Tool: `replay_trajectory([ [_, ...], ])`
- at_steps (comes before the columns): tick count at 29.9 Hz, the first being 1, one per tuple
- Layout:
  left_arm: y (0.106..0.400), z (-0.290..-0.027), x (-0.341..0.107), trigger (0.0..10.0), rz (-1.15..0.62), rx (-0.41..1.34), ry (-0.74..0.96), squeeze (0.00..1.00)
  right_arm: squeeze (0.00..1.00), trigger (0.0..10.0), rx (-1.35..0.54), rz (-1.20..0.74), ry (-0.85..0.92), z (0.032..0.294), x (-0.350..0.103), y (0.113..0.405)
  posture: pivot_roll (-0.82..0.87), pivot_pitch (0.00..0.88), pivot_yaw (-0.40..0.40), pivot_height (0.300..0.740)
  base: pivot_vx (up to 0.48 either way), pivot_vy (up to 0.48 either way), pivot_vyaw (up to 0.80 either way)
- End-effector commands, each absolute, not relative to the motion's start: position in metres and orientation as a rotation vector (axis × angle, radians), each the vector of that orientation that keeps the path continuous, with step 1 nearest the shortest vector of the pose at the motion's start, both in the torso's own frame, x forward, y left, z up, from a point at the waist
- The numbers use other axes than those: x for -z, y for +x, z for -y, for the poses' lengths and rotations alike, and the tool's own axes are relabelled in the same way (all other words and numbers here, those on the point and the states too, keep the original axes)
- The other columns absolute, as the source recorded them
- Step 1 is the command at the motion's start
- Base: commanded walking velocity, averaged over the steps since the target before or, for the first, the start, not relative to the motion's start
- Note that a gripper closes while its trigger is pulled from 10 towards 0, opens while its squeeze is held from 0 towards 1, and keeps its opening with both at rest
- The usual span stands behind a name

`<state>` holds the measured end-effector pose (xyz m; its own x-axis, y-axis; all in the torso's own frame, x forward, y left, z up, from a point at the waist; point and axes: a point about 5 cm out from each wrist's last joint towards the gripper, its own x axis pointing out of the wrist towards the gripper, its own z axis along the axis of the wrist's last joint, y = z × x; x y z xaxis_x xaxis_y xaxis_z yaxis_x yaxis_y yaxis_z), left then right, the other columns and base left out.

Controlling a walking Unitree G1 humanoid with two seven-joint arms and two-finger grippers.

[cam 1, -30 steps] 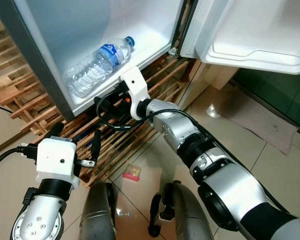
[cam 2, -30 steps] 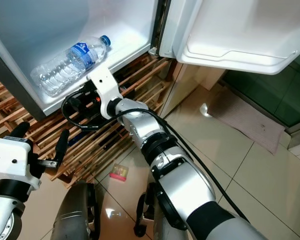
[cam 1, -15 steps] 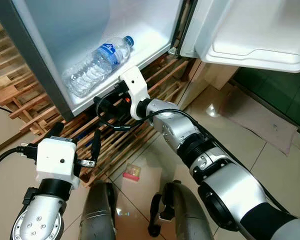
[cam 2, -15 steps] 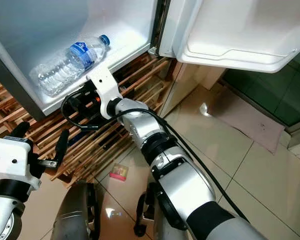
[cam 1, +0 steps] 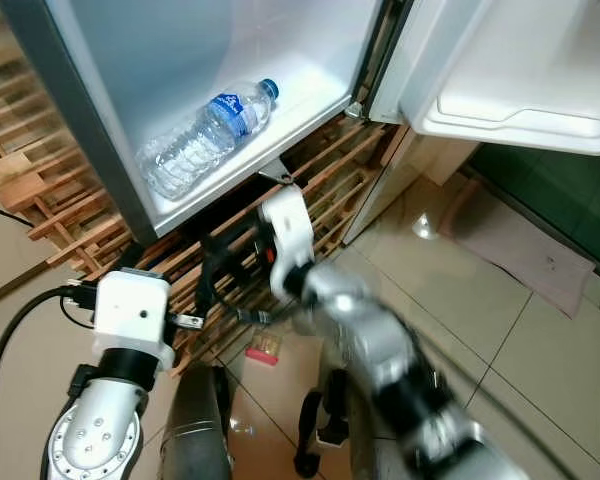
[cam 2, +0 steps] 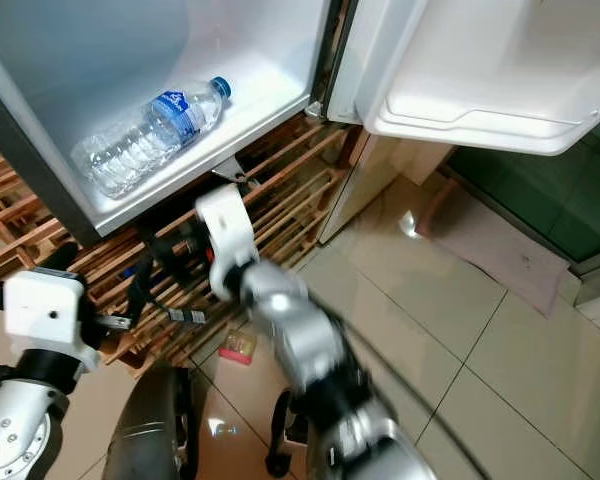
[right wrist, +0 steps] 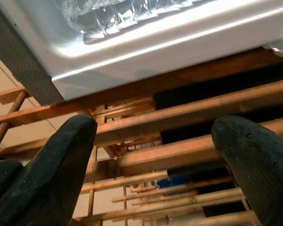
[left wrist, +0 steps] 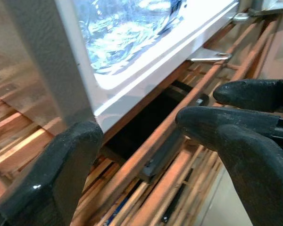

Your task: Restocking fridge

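The scene is brightly, evenly lit. The right arm (cam 1: 380, 370) is smeared by motion blur. Glare is seen on the floor tiles (cam 1: 420, 225) beyond it.

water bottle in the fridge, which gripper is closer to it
Right. The right gripper is open just below the fridge floor under the water bottle; the left gripper, also open, sits lower and further left by the wooden rack.
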<state>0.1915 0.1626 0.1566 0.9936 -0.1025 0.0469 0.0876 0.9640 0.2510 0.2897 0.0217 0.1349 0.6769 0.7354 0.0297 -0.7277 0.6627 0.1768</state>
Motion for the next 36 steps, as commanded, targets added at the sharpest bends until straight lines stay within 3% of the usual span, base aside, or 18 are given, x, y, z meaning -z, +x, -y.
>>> replay_trajectory([
  [1,0.192,-0.156,-0.15,10.0,0.033,0.135,0.236,0.0,0.0,10.0,-0.817,-0.029,0.198,-0.024,-0.138,0.285,0.19,0.176,-0.134,0.66,0.0,0.0,0.0],
  [10,0.201,-0.152,-0.15,10.0,0.059,0.144,0.223,0.0,0.0,10.0,-0.736,0.082,0.153,-0.011,-0.165,0.284,0.17,0.158,-0.123,0.66,0.0,0.0,0.0],
  [17,0.204,-0.153,-0.148,10.0,0.064,0.134,0.231,0.0,0.0,10.0,-0.692,0.108,0.127,-0.01,-0.178,0.311,0.17,0.163,-0.12,0.66,0.0,0.0,0.0],
  [36,0.184,-0.162,-0.15,10.0,0.037,0.1,0.261,0.0,0.0,10.0,-0.777,0.179,0.094,-0.046,-0.204,0.337,0.25,0.236,-0.119,0.66,0.0,0.0,0.0],
])
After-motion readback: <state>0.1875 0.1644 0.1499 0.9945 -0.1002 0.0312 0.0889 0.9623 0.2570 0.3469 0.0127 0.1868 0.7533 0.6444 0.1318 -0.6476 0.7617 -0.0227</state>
